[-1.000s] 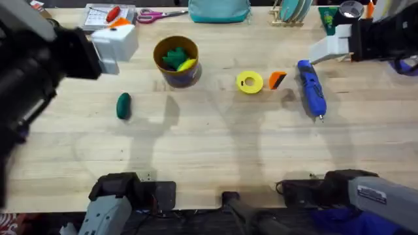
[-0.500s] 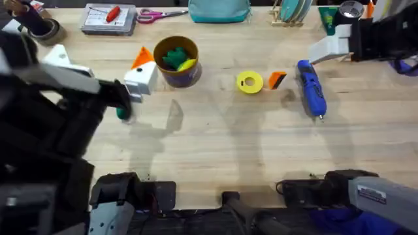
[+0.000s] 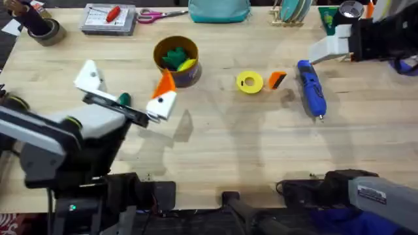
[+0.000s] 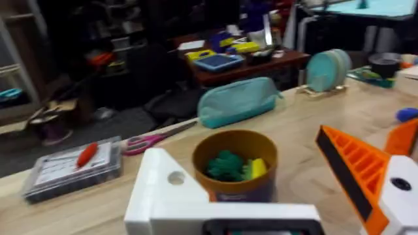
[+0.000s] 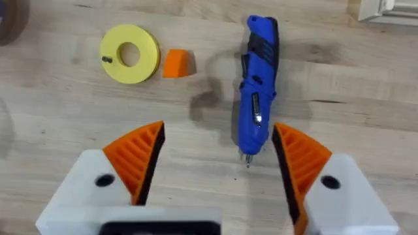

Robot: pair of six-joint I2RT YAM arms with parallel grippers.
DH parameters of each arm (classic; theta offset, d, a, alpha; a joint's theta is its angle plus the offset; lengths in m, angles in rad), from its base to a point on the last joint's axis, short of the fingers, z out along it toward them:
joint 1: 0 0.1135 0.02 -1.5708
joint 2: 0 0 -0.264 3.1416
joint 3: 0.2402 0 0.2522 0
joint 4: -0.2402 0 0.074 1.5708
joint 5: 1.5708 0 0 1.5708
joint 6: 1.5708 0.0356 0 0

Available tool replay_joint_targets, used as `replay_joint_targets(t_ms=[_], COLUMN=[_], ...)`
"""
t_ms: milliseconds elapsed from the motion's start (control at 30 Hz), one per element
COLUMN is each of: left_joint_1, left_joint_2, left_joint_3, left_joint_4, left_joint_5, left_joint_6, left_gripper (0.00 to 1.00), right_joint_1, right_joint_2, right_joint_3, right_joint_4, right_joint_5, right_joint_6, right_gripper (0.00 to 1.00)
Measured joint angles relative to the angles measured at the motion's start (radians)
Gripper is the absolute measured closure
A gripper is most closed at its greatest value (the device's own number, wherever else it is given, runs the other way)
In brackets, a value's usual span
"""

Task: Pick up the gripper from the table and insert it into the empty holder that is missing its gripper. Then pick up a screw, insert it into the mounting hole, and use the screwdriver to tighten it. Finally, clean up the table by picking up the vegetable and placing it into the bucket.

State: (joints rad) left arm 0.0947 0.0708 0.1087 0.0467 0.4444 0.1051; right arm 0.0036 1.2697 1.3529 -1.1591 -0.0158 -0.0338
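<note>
Assembly work on the table (image 3: 228, 150) has not yet begun, by our reading: the small orange wedge (image 3: 277, 79) that serves as the spare gripper lies flat on the wood, just beside a flat yellow ring (image 3: 249, 82) and near the blue screwdriver (image 3: 312, 88). The plain white holder (image 3: 330, 47) waits on our left arm. We see the right gripper (image 5: 219, 130) hovering above this cluster with its orange-padded fingers spread wide and nothing between them, the screwdriver's tip lying close to one of them. The left gripper (image 3: 127, 78) is likewise wide apart and empty, well above the table in front of the bucket (image 3: 155, 53), with the dark green vegetable (image 3: 123, 98) peeking out beneath it. We judge the wedge to be the first pick, and the right arm the better placed for it. To do it well, we would shift across to centre the fingers over the wedge, turn them to close on its flat sides, and come straight down, clear of the ring and the screwdriver, before closing firmly.
</note>
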Motion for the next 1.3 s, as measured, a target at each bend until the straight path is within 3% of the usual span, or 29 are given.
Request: replay_joint_targets(t_ms=[267, 500, 633, 933, 1300], left_joint_1=[-0.060, -0.108, -0.137, -0.174, -0.177], left_joint_2=[-0.066, -0.065, -0.066, -0.066, -0.066], left_joint_3=[-0.091, -0.099, -0.099, -0.099, -0.099], left_joint_4=[0.047, 0.044, 0.002, -0.146, -0.159], left_joint_5=[0.213, 0.448, 0.546, 0.618, 0.645], left_joint_6=[0.000, 0.000, -0.001, 0.000, 0.029], left_gripper=[0.015, 0.015, 0.016, 0.015, 0.015], right_joint_1=[0.000, 0.000, 0.000, 0.000, 0.000], right_joint_2=[0.000, 0.000, 0.000, 0.000, 0.000], right_joint_3=[0.000, 0.000, 0.000, 0.000, 0.000], right_joint_4=[0.000, 0.000, 0.000, 0.000, 0.000], right_joint_5=[0.000, 0.000, 0.000, 0.000, 0.000], right_joint_6=[0.000, 0.000, 0.000, 0.000, 0.000], right_gripper=[0.007, 0.007, 0.007, 0.006, 0.007])
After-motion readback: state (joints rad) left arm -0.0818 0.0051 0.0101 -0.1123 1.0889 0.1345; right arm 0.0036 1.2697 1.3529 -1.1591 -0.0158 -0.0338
